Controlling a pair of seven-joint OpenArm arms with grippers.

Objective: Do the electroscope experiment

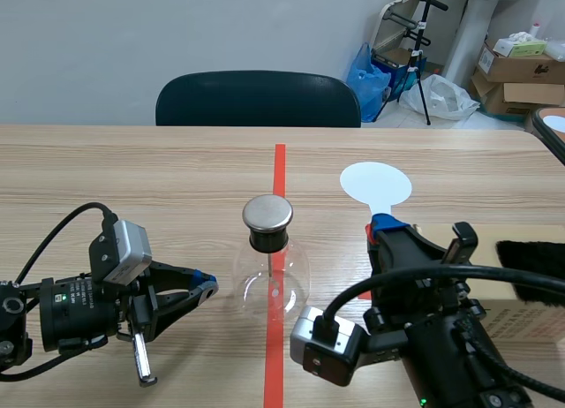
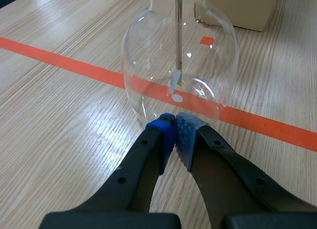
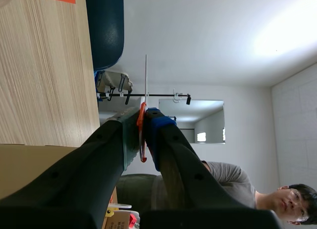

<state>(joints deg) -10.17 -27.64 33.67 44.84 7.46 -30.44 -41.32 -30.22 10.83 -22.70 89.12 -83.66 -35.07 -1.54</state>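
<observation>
The electroscope, a round glass flask with a metal cap, stands on the red tape line at the table's middle. In the left wrist view its inner rod ends in a small foil leaf. My left gripper lies low at the flask's left, shut on nothing, its blue pads right at the glass wall. My right gripper is shut on the reddish handle of a white round paddle, held up edge-on in the right wrist view.
A tuft of black fur lies on a cardboard box at the right. A dark chair stands behind the table's far edge. A seated person shows in the right wrist view.
</observation>
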